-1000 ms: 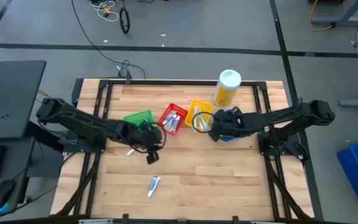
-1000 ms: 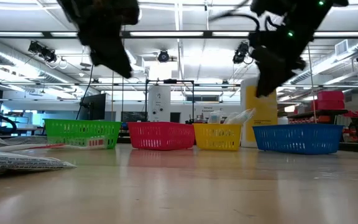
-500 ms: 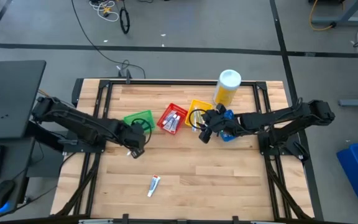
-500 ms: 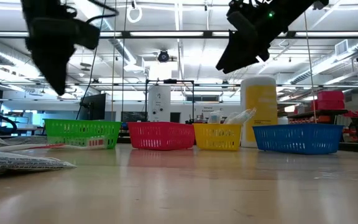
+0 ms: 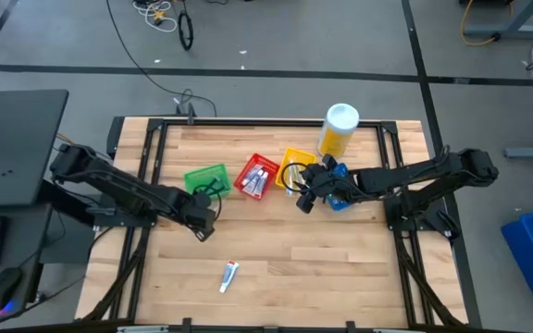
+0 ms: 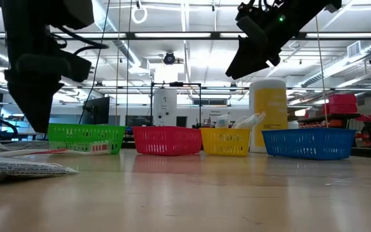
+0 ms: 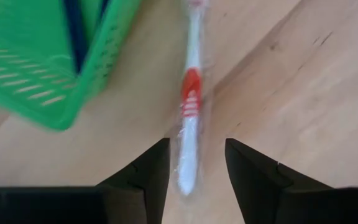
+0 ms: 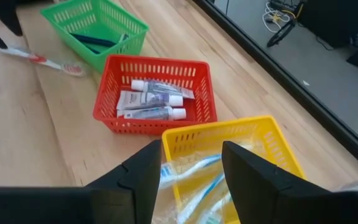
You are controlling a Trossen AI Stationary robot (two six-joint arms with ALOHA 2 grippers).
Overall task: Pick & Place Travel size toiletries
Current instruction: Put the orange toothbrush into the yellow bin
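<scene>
A white toothbrush with a red grip [image 7: 190, 106], in a clear wrapper, lies flat on the table beside the green bin [image 7: 36, 56]. My left gripper [image 7: 196, 149] is open just above it, one finger on each side of its handle end, touching nothing. The toothbrush is hidden in the high view [image 5: 200, 225]. My right gripper [image 5: 303, 202] is open and empty, held above the table by the yellow bin [image 8: 229, 155]. A white toothpaste tube [image 5: 229, 275] lies alone on the near part of the table. The red bin [image 8: 157, 93] holds several small tubes.
Green [image 5: 207, 178], red [image 5: 257, 176] and yellow [image 5: 294, 168] bins stand in a row at mid-table, with a blue bin [image 6: 308, 143] under the right arm. A tall yellow bottle [image 5: 339, 128] stands behind them. Bare wood lies on the near side.
My left gripper has gone toward the table's left edge and down, and now stands over the toothbrush by the green bin. My right gripper has gone a little toward the table's left, from over the blue bin to beside the yellow bin, then kept still.
</scene>
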